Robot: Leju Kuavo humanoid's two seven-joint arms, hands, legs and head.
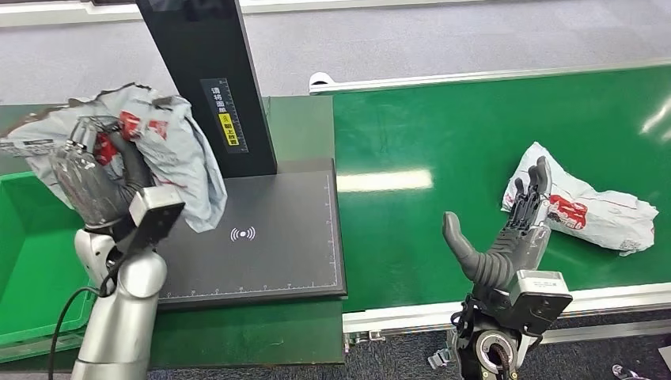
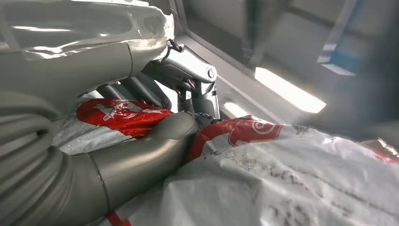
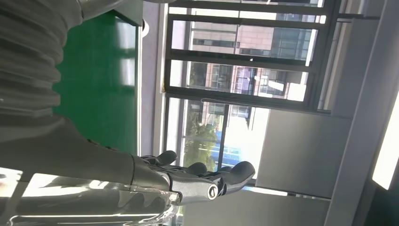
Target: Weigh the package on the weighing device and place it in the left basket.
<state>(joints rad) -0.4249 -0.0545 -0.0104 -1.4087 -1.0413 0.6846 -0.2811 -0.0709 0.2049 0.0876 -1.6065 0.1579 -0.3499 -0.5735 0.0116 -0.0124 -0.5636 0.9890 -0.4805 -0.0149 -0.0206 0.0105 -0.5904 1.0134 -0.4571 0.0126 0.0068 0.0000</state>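
Package: crumpled grey plastic mail bag with red print (image 1: pixel 170 138), held up over the left edge of the flat black weighing plate (image 1: pixel 269 237) | left hand (image 1: pixel 99 170) squeezes it tight | green plastic basket (image 1: pixel 32 261) just left | right hand (image 1: pixel 526 210) spread wide over green belt (image 1: pixel 443 142), beside second grey bag (image 1: pixel 601 214)

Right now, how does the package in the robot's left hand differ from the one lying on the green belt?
The held package is lifted and bunched in the left hand, over the scale's edge; the belt package lies flat on the green belt, just beyond the open right hand. Both are grey plastic bags with red print.
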